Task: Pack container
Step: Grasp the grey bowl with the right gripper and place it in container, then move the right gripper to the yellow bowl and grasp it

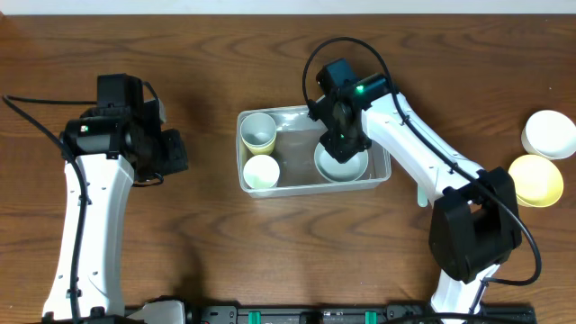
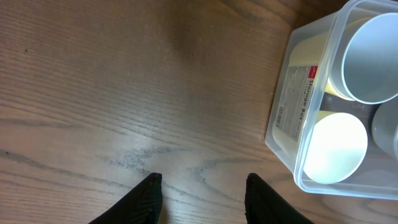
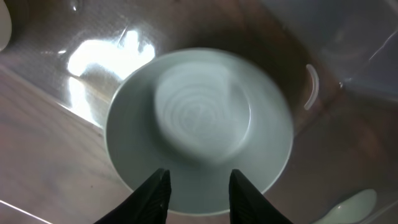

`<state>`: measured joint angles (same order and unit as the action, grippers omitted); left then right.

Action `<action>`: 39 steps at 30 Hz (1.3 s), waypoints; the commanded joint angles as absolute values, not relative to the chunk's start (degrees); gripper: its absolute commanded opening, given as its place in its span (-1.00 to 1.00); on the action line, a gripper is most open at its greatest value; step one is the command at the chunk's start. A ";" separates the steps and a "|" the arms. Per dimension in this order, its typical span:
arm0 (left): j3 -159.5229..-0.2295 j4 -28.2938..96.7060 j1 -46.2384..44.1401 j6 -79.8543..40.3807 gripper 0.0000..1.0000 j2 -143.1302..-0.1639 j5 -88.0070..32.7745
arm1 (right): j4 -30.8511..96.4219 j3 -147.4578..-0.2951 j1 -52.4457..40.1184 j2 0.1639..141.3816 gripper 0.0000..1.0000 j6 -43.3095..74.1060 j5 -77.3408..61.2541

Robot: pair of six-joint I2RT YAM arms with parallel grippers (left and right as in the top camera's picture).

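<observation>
The clear plastic container [image 1: 382,169] sits at the table's middle. It holds three cups, a pale one [image 1: 259,132] nested in a yellowish one [image 1: 261,172], and a white one, at its left end, and a pale green bowl [image 1: 342,166] at its right end. My right gripper [image 1: 343,137] hovers over the bowl [image 3: 199,127], open, with nothing between its fingers [image 3: 198,180]. My left gripper [image 1: 171,153] is open and empty over bare wood [image 2: 202,186], left of the container [image 2: 298,99].
A white bowl [image 1: 550,133] and a yellow bowl [image 1: 536,179] stand at the table's far right edge. A label is on the container's left wall [image 2: 296,102].
</observation>
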<state>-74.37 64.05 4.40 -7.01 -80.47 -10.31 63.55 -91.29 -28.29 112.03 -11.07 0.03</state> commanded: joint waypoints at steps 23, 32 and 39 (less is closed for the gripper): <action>-74.48 64.16 4.71 -5.98 -0.12 -80.49 -9.82 | 73.01 -98.30 15.90 93.03 0.56 19.66 5.10; -74.48 64.18 4.71 -6.00 -0.11 -80.49 -9.82 | 67.22 -86.63 29.19 98.83 0.64 17.65 4.05; -74.48 64.18 4.71 -6.00 -0.12 -80.49 -9.82 | 63.02 -82.67 29.95 106.32 0.64 16.62 4.03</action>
<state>-74.37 64.05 4.40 -7.01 -80.47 -10.28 63.79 -83.37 29.78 104.22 17.58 4.47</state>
